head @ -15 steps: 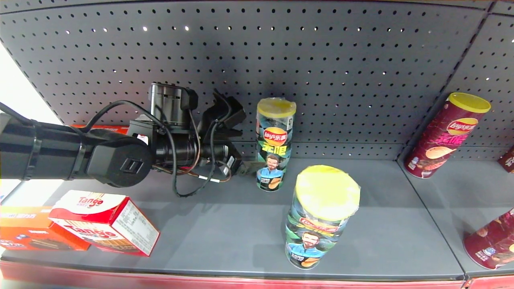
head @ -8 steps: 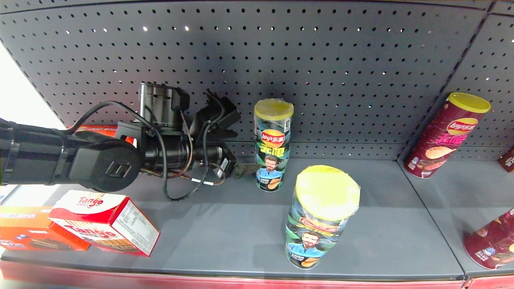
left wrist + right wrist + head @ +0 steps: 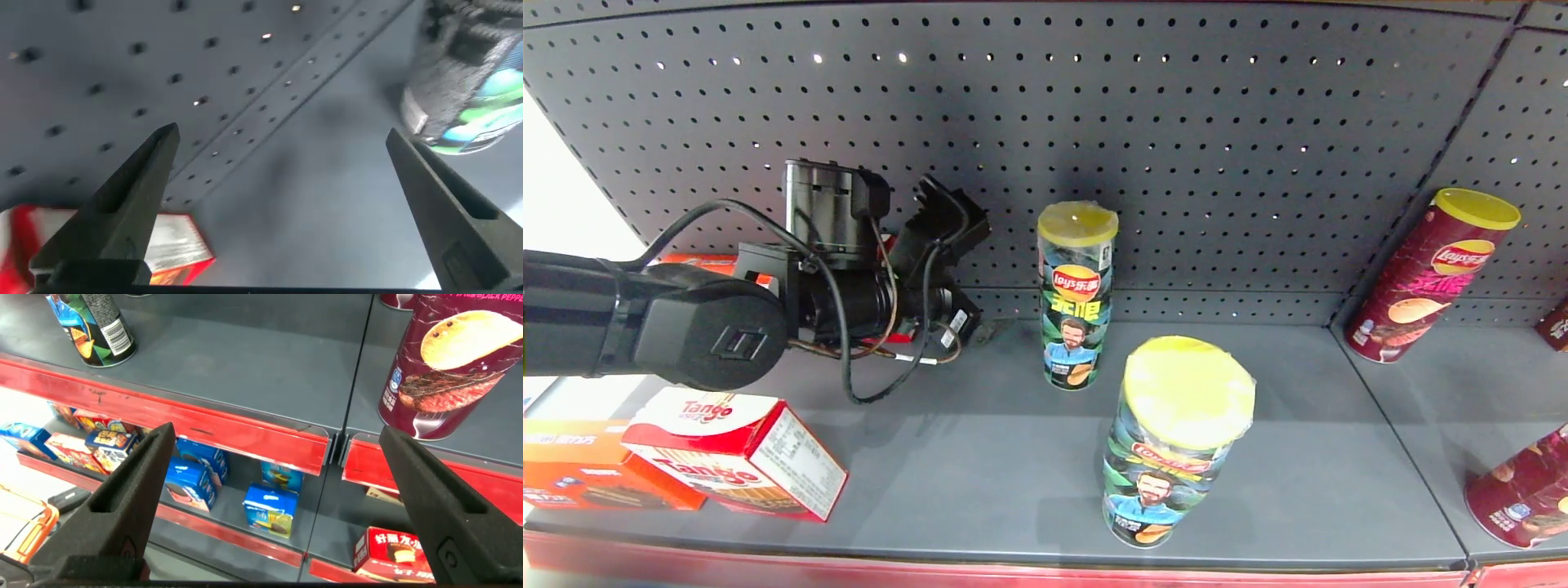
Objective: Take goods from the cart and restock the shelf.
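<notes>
Two green chip cans with yellow lids stand upright on the grey shelf [image 3: 980,482]: one at the back [image 3: 1074,294], one nearer the front edge [image 3: 1176,441]. My left gripper [image 3: 984,327] hovers just left of the back can, apart from it, close to the pegboard. In the left wrist view that gripper [image 3: 279,135] is open with nothing between its fingers, and the back can [image 3: 466,90] sits off to one side. My right gripper [image 3: 274,437] is open and empty, in front of the shelf's red front edge [image 3: 245,433].
A red-and-white wafer box [image 3: 739,453] and an orange box [image 3: 580,474] lie at the shelf's front left. Maroon chip cans [image 3: 1429,278] [image 3: 1519,490] occupy the bay to the right, past a divider. Lower shelves hold small boxes [image 3: 270,510]. The pegboard [image 3: 1176,122] closes the back.
My left arm has drawn back to the left and slightly up, away from the back green can. The can has stayed on the shelf and stands straighter now.
</notes>
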Tool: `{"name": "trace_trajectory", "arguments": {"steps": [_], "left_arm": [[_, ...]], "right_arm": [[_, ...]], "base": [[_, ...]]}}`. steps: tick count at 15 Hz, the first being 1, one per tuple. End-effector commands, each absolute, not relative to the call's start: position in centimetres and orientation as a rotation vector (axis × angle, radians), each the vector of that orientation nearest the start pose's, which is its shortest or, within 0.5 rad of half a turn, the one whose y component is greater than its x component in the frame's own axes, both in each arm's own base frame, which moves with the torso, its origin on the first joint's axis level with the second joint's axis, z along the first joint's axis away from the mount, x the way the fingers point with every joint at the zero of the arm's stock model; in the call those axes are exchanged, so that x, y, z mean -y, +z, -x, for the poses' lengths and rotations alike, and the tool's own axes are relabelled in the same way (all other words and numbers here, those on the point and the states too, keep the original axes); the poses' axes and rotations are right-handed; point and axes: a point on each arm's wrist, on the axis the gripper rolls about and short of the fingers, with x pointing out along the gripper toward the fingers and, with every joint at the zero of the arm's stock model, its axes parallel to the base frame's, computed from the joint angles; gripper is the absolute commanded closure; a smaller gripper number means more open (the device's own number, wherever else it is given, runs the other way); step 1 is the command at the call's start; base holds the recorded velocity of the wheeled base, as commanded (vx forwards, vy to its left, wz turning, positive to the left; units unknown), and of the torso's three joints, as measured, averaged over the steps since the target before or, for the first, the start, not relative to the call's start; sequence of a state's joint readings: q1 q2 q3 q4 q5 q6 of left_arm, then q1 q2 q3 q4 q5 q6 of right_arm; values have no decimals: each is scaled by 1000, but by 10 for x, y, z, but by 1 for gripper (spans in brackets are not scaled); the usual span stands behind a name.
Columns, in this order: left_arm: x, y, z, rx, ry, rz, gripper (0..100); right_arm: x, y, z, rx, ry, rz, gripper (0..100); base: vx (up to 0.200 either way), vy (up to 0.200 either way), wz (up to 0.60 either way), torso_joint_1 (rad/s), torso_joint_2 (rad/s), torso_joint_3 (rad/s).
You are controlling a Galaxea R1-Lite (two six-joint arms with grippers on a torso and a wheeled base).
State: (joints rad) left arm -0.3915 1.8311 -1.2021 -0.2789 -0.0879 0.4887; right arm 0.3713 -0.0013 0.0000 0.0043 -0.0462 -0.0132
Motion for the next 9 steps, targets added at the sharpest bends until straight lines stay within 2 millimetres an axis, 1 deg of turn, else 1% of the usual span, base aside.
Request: {"name": "trace_trajectory", "arguments": {"steps": [1,9], "left_arm": [[145,207,-333,-241,-567,-530,0],[169,194,-334,-257,-630,-538,0]], "right_arm": [[9,75,21,-2,325,15,0],[9,75,21,-2,325,15,0]], "base": [[0,0,0,0,0,0],[0,0,0,0,0,0]]}}
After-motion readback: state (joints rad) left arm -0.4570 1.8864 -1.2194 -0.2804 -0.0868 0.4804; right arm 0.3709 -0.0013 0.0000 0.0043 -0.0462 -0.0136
